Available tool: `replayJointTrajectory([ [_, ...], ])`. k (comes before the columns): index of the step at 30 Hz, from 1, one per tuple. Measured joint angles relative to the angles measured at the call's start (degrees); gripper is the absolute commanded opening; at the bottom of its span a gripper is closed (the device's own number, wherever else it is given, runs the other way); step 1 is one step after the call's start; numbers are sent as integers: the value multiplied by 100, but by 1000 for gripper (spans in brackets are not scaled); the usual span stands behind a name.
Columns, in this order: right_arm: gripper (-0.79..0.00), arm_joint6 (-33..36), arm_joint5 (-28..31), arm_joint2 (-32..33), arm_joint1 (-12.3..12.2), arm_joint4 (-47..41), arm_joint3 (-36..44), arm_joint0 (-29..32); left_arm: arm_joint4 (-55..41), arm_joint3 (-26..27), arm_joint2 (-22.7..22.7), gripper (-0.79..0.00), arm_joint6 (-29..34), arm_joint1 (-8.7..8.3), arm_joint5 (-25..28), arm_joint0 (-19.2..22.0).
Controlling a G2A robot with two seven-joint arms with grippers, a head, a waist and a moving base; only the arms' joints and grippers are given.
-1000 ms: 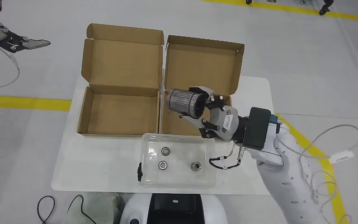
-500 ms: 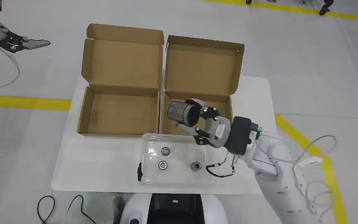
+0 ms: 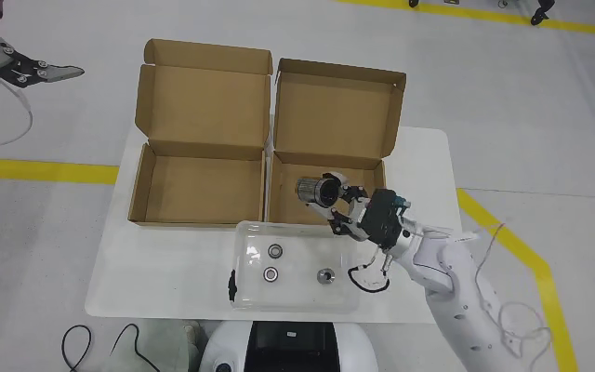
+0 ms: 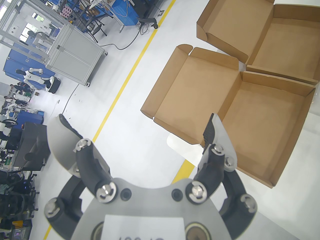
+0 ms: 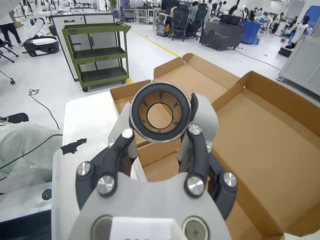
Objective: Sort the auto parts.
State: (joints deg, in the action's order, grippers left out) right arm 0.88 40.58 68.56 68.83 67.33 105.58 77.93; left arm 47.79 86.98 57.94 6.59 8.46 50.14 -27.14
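The right gripper [image 3: 329, 198] is clamped on a ribbed metal cylinder [image 3: 315, 191], one finger on each side of its barrel; the cylinder lies tilted on its side, inside the outline of the right cardboard box [image 3: 335, 116], towards that box's front wall; it is held in the air, well above the box floor. From the right wrist the cylinder [image 5: 136, 112] shows a black end face and a hollow core, with the right gripper [image 5: 162, 116] pressed against both flanks. The left cardboard box [image 3: 200, 191] stands just beside the right one, walls touching, lid flaps folded back; nothing lies in it. Both boxes sit on a white table [image 3: 418, 158]. In front of them, touching their front walls or very nearly, is a clear plastic tray [image 3: 297, 293]; inside it are two small ring bearings [image 3: 275, 250] [image 3: 271, 273], one behind the other near the left half, and a small round metal part [image 3: 324, 275] apart to their right. The left gripper [image 4: 136, 126] hangs well off to the side above the floor, fingers spread wide with nothing between them; the two boxes show beyond it.
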Motion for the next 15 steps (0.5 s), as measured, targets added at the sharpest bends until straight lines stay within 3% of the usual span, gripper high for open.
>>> replayJointTrajectory([
  [15, -785, 926, -485, -535, 82, 19, -1032, -593, 0, 0, 0, 0, 0, 0, 0, 0],
])
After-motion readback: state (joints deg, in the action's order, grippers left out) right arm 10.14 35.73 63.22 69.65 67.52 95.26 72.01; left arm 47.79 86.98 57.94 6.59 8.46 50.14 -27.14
